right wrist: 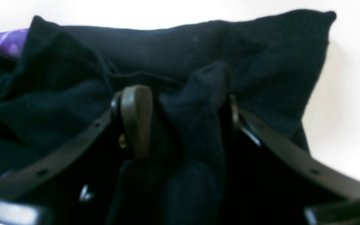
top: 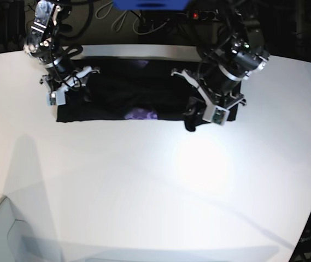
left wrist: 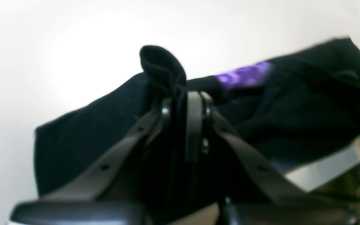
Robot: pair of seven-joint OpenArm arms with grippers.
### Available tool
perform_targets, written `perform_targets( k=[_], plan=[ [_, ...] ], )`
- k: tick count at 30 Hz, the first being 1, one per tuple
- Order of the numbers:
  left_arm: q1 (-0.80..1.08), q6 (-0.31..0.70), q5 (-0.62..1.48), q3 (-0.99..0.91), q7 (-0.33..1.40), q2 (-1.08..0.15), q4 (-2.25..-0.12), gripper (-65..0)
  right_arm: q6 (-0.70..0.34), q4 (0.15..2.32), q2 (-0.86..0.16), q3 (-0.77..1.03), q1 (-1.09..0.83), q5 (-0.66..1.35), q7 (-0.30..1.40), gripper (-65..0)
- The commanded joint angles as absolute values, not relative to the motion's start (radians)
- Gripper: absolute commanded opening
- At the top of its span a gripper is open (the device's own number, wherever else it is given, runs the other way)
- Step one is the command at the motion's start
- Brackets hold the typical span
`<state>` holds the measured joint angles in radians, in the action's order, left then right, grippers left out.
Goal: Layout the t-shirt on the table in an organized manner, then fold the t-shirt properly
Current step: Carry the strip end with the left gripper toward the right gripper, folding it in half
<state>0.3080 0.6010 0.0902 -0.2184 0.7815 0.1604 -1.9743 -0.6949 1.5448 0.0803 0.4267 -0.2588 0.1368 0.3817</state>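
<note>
Base view shows the very large, plain white, smooth matte tabletop (top: 155,185) with its curved edge filling nearly the whole picture. At its twelve o'clock end lies the black soft cotton short-sleeved t-shirt (top: 122,95), spread in a wide band from about ten o'clock to two o'clock, with a small purple printed patch (top: 140,114) showing at its near hem and another faint purple spot close to its far edge.

At two o'clock, the left gripper (top: 199,117) reaches down onto the shirt's end there, where a dark bunch of cloth hangs at its tip. At ten o'clock, the right gripper (top: 62,90) sits over the opposite end of the garment.

Left wrist view is blurred, yet it shows the left gripper (left wrist: 184,103) with its jaws drawn together, pinching a thin fold of black cloth that stands up in a rounded loop above the tips; the purple print lies beyond, toward one o'clock, and white tabletop (left wrist: 58,47) fills the background.

Right wrist view shows the right gripper (right wrist: 183,118) with its jaws standing fairly wide over a thick, gathered wad of the black fabric (right wrist: 173,50), which fills the gap between them; the purple print peeks in at ten o'clock.
</note>
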Motion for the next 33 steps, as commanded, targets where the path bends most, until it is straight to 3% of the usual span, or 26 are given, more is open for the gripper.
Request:
perform_targets(
  k=[1, 7, 22, 24, 30, 33],
  plan=[
    [0.291, 0.595, 0.073, -0.197, 0.733, 0.157, -1.992, -64.6, -0.698, 1.558, 0.077, 0.427, -0.259, 0.140, 0.386, -32.9],
    [0.291, 0.460, -0.059, -0.045, 0.659, 0.157, -1.911, -64.6, -0.698, 1.560, 0.077, 0.427, -0.259, 0.140, 0.386, -32.9],
    [0.268, 0.447, -0.036, 0.053, 0.627, 0.136, -1.850, -64.3, -0.698, 1.561, 0.077, 0.427, -0.255, 0.142, 0.384, -32.9],
    [0.271, 0.453, -0.030, 0.053, 0.627, 0.136, -1.842, -61.1, -0.698, 1.561, 0.077, 0.430, -0.245, 0.142, 0.384, -32.7],
    [0.274, 0.458, -0.013, 0.053, 0.615, 0.145, -1.850, -40.1, -0.698, 1.563, 0.077, 0.432, -0.243, 0.142, 0.377, -32.4],
    [0.269, 0.458, 0.120, 0.042, 0.615, 0.136, -1.851, -33.4, -0.698, 1.563, 0.077, 0.432, -0.232, 0.142, 0.375, -32.3]
  ],
)
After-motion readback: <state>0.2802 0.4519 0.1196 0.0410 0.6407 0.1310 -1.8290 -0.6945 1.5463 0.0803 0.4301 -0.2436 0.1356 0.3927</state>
